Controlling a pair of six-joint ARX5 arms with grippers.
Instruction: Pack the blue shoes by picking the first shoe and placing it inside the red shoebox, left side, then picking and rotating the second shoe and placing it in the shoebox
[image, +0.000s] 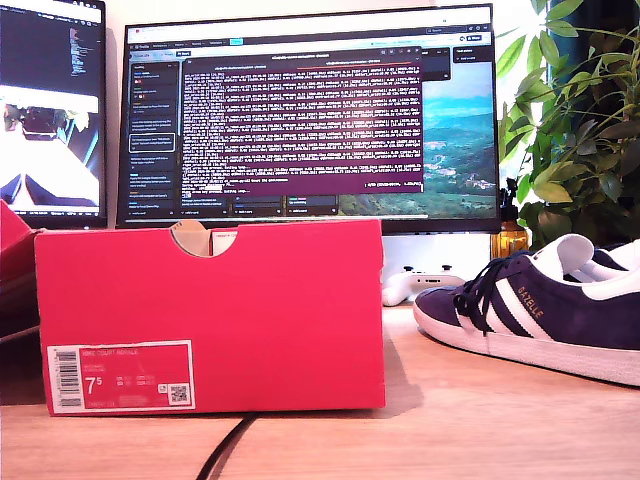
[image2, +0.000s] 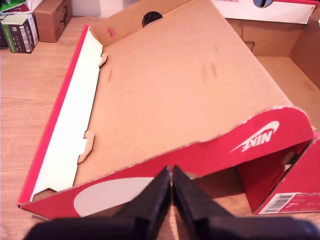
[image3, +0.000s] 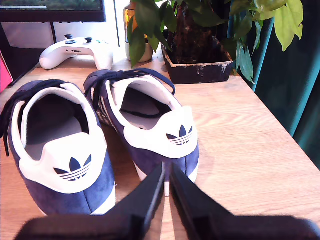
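- Nothing packed yet as far as I can tell: both shoes sit on the desk, off at the exterior view's right, and the box (image: 210, 315) stands apart from them at that view's left.
- My second gripper (image3: 167, 192) hangs right behind the heels, jaws pinched together with nothing between them. It's the one near the shoes, so I'd guess it takes the first pick.
- The key bit: the shoes lie side by side, heels toward my second gripper, toes pointing away toward the controller (image3: 75, 52) and the plant pot (image3: 197, 62). So the long axis runs straight out from the jaws.
- The near shoe (image3: 150, 125) has its heel tab just beyond the jaw tips, almost dead ahead. The other shoe (image3: 57, 150) is just beside it, touching or nearly so; can't tell.
- My first gripper (image2: 171, 197) is over by the box, also closed up and empty, looking at the flipped-open lid (image2: 190, 90).
- The jaws would need to open before any grab, and those heels look close enough to bump.
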